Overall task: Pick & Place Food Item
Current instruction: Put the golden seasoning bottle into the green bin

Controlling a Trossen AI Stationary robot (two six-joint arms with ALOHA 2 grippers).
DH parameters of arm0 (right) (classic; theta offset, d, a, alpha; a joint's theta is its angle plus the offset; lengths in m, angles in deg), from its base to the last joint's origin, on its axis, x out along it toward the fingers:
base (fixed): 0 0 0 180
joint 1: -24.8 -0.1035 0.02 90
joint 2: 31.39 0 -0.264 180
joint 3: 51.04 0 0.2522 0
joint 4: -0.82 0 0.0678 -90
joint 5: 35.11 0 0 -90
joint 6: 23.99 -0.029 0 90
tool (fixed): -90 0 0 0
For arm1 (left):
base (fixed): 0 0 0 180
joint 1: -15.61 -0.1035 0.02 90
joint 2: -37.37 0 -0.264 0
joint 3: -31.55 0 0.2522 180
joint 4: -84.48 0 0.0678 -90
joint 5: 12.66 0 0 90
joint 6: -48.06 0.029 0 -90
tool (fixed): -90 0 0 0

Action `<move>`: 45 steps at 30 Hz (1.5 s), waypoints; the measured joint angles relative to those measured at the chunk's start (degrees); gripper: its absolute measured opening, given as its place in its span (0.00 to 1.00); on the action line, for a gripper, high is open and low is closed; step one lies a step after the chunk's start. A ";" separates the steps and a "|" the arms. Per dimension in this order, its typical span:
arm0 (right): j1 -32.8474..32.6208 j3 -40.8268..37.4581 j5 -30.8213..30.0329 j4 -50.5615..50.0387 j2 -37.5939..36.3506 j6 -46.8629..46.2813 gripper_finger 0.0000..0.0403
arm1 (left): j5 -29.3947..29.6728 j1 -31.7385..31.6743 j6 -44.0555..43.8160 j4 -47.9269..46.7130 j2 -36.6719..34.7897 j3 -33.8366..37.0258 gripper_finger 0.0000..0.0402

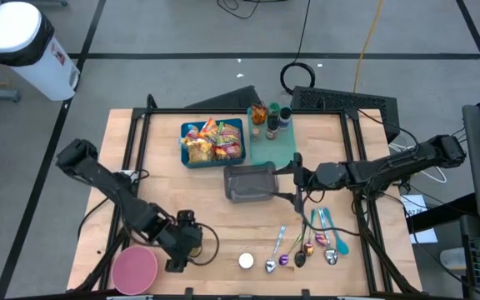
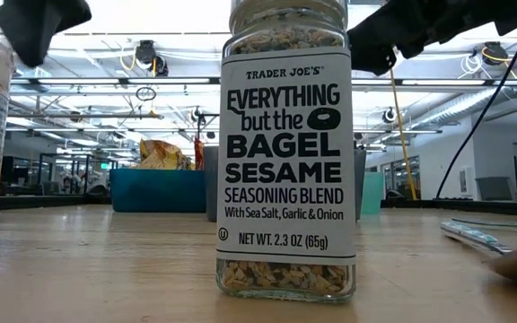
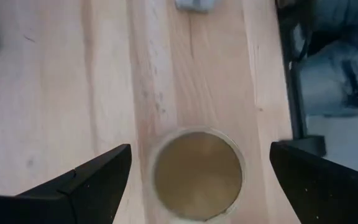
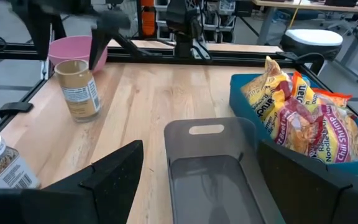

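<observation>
A small jar with a tan round top stands upright on the wooden table next to the pink bowl; the right wrist view shows its clear body and label. My left gripper hangs open above it, pointing steeply down, one finger on either side and clear of it. In the high view that gripper hides the jar. My right gripper is open, held level at the right end of the grey tray. Noodle packets lie in the blue bin.
A seasoning jar stands at the near edge, right in front of the low camera. Several spoons lie at the near right. More spice jars stand on the teal mat at the back.
</observation>
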 joint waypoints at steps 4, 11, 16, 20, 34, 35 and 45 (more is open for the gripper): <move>0.00 0.00 0.02 -0.01 0.00 0.18 0.75 | -0.09 0.47 -0.32 -0.19 3.23 0.07 0.97; 0.00 0.00 0.03 0.01 0.00 0.24 0.75 | 0.51 0.43 -0.89 -0.18 6.71 0.07 0.97; 0.00 0.00 0.04 0.03 0.00 0.24 0.75 | -2.29 0.34 -1.15 -0.13 6.92 0.07 0.88; 0.00 0.00 0.04 0.03 0.00 0.24 0.75 | -2.27 0.30 -1.24 -0.08 6.71 0.04 0.70; 0.00 0.00 0.26 0.04 0.00 -0.24 0.75 | 3.39 -6.79 -5.15 -3.08 6.45 -3.79 0.69; 0.00 0.00 0.26 0.27 0.00 -0.22 0.75 | 3.59 -7.77 -3.40 -3.75 6.43 -5.43 0.69; 0.00 -0.02 0.31 2.17 0.79 -0.53 0.75 | 8.24 -20.42 16.39 -4.54 6.26 -20.05 0.69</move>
